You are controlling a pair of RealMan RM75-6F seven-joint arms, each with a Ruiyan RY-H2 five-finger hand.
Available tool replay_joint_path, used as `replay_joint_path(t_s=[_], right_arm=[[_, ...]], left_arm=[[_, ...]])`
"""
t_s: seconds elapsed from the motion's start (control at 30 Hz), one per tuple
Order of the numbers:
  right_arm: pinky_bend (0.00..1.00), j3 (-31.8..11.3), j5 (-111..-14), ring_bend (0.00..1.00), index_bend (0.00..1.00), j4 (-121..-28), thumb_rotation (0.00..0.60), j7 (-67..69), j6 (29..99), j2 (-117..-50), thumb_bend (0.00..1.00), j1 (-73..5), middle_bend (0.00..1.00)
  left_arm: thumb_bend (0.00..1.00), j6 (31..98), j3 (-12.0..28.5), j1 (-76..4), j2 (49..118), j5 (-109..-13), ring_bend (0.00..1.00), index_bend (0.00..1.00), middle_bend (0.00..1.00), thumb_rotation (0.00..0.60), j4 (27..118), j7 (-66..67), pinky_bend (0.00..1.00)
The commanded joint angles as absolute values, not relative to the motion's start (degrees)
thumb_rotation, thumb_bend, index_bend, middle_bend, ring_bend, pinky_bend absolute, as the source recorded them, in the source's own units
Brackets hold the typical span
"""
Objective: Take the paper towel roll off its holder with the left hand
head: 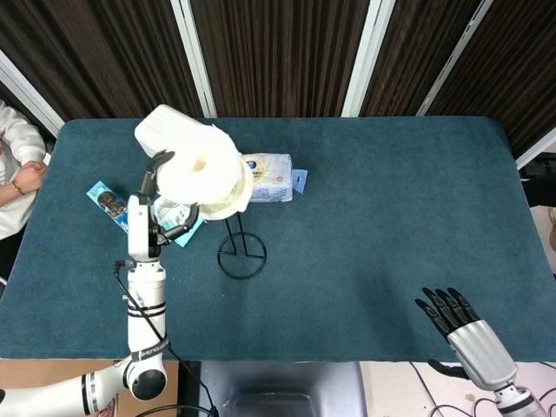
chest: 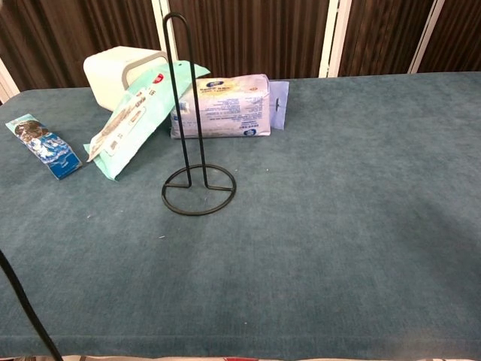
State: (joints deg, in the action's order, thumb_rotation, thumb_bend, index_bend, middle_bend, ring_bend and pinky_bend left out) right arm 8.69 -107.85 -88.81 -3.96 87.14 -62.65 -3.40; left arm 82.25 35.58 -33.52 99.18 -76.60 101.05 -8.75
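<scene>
Your right hand [head: 459,320] hangs off the near right corner of the table [head: 391,208], fingers spread and holding nothing, parked well out of the way since this job belongs to the other arm. Moving in, the holder [chest: 197,162] stands bare a little left of the table's middle, its wire ring flat on the cloth and its tall loop upright, so it looks free of the roll. Above and just left of it, your left hand [head: 159,193] has the paper towel roll [head: 201,176] lifted high, fingers wrapped round its side, though how firmly they close is hard to tell from the head view; the chest view misses the hand altogether. You hold the roll tilted, core end up, likely from sliding it off the loop. Beyond, toward the far left corner, the green pouch [chest: 131,116], the tissue pack [chest: 222,107] and the white box [chest: 120,68] sit bunched together, with the blue snack packet [chest: 43,145] nearer the left edge
</scene>
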Motion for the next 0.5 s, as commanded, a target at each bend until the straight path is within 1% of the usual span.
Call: replay_joint_path(t_s=[0.03, 0.13, 0.23, 0.33, 0.37, 0.5], right_arm=[[0.00, 8.7, -107.8, 0.00, 0.00, -88.7, 0.600, -4.0, 87.0, -62.7, 0.00, -3.4, 0.00], [0.00, 8.7, -107.5, 0.00, 0.00, -88.9, 0.600, -4.3, 86.4, -62.8, 0.00, -3.6, 0.00], [0.00, 8.6, -107.3, 0.00, 0.00, -89.2, 0.600, -4.7, 86.2, -62.9, 0.00, -3.6, 0.00], [0.00, 8.8, -107.6, 0.00, 0.00, -89.3, 0.600, -4.7, 86.5, -62.9, 0.00, -3.5, 0.00], [0.00, 8.8, -107.7, 0.00, 0.00, -89.3, 0.600, -4.7, 86.7, -62.9, 0.00, -3.4, 0.00], [0.00, 9.0, -108.0, 0.00, 0.00, -89.3, 0.600, -4.6, 86.7, -63.0, 0.00, -3.4, 0.00]], left_arm=[[0.88, 82.2, 38.2, -32.9, 96.1, -73.9, 0.80, 0.74, 0.73, 0.600, 102.7, -10.3, 0.89], [0.87, 82.0, 38.2, -31.5, 92.9, -73.7, 0.79, 0.74, 0.73, 0.600, 101.6, -11.4, 0.89], [0.86, 82.5, 36.0, -29.1, 90.0, -75.3, 0.80, 0.74, 0.73, 0.600, 100.3, -13.7, 0.89], [0.85, 84.4, 31.5, -25.9, 87.7, -79.6, 0.79, 0.74, 0.73, 0.600, 98.2, -17.1, 0.89], [0.85, 85.6, 29.2, -24.4, 87.1, -81.7, 0.80, 0.74, 0.73, 0.600, 96.7, -18.9, 0.89], [0.84, 87.7, 22.8, -21.4, 87.2, -85.5, 0.79, 0.74, 0.73, 0.600, 89.5, -25.8, 0.89]])
